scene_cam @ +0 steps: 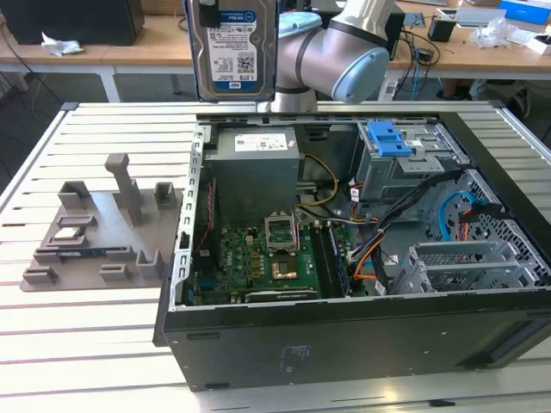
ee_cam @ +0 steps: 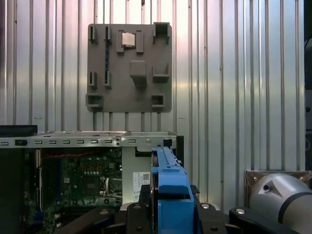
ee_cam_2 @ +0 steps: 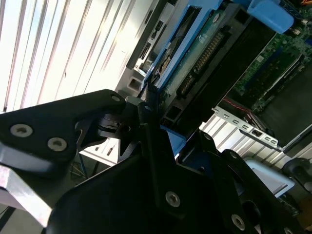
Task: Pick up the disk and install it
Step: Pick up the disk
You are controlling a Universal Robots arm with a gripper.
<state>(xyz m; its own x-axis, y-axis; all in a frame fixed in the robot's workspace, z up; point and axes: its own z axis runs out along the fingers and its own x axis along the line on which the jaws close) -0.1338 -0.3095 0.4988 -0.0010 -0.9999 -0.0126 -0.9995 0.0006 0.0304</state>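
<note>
The disk (scene_cam: 234,47), a silver drive with a white-and-blue label in a blue carrier, hangs upright high above the back corner of the open computer case (scene_cam: 344,335), on the exterior view's left side. In the second wrist view my gripper (ee_cam_2: 146,109) is shut on the disk (ee_cam_2: 195,53), with black fingers (ee_cam_2: 92,114) clamped against the blue carrier edge. In the first wrist view the blue carrier (ee_cam: 169,187) stands between the black gripper parts, above the case rim (ee_cam: 87,140).
Inside the case sit a grey power supply box (scene_cam: 256,172), a blue-handled drive cage (scene_cam: 392,142), a green motherboard (scene_cam: 258,258) and loose cables (scene_cam: 379,237). A grey fixture tray (scene_cam: 95,228) lies on the slatted table (scene_cam: 86,344) beside the case. The arm's joint (scene_cam: 344,52) is behind the disk.
</note>
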